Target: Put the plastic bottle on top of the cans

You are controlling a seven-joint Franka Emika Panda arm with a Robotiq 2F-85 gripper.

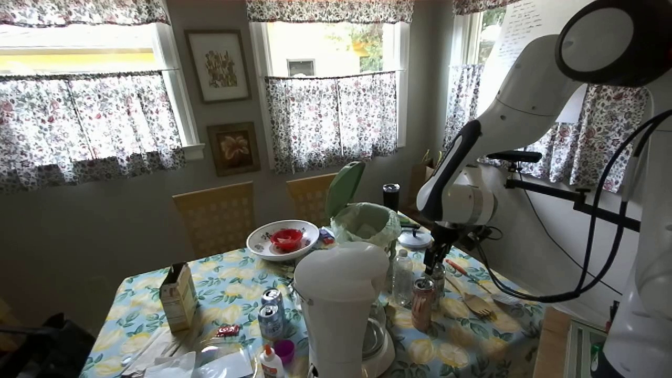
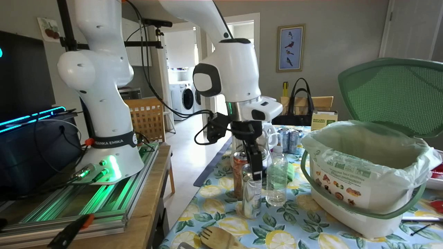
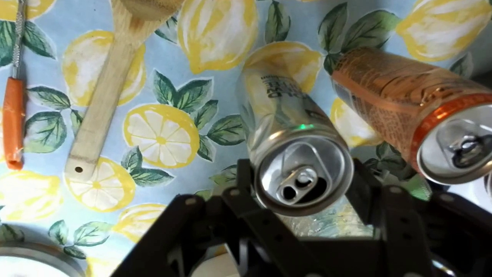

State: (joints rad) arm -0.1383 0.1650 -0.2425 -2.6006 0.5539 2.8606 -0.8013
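The plastic bottle (image 1: 402,279) is small, clear and capped. It stands upright on the table, beside the silver can in an exterior view (image 2: 277,180). In the wrist view a clear patch below the can may be the bottle; I cannot be sure. The silver can (image 2: 251,200) stands upright, also in the wrist view (image 3: 286,111). The copper can (image 3: 415,92) stands close beside it (image 1: 421,307). Two pale cans (image 1: 270,321) stand farther off. My gripper (image 3: 301,165) has one finger on each side of the silver can's top; they press it.
A compost bin (image 2: 349,197) with a raised green lid stands near the bottle. The big white coffee maker stands beside the bottle and cans. A wooden fork-spoon (image 3: 100,104) and an orange-handled tool (image 3: 14,127) lie on the table. A white bowl (image 1: 257,247) is behind.
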